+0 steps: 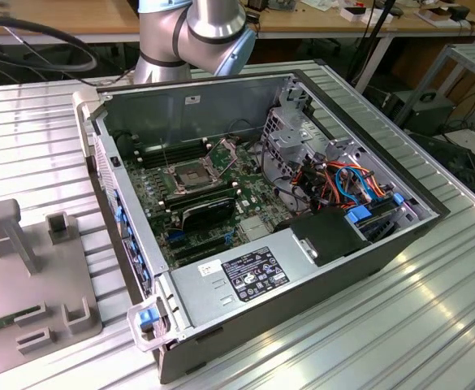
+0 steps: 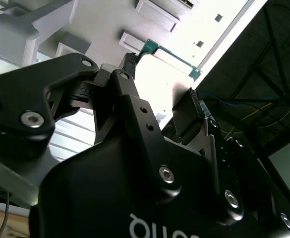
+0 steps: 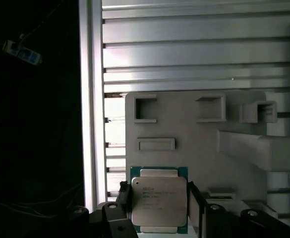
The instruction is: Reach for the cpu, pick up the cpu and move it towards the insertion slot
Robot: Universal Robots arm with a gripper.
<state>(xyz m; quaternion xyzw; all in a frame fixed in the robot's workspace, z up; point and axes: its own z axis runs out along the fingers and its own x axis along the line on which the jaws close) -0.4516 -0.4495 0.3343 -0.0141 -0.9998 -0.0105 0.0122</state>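
The cpu (image 3: 158, 198), a flat silvery square with a thin green border, sits between two dark fingers (image 3: 194, 210) in the first wrist view. My gripper (image 3: 158, 210) is shut on it, well above the grey fixture plate (image 3: 194, 144). In the second wrist view the cpu's green edge (image 2: 172, 55) spans the gap between the gripper's (image 2: 162, 77) two fingertips. The insertion slot (image 1: 187, 173), a square socket with a silver frame and dark centre, lies on the motherboard inside the open computer case in the exterior view.
The fixture plate (image 1: 34, 268) with raised grey blocks lies on the ribbed aluminium table at the exterior view's left. Inside the case (image 1: 302, 268) are a black curved-edge card (image 1: 209, 213), a metal drive cage (image 1: 290, 134) and coloured cables (image 1: 343, 183).
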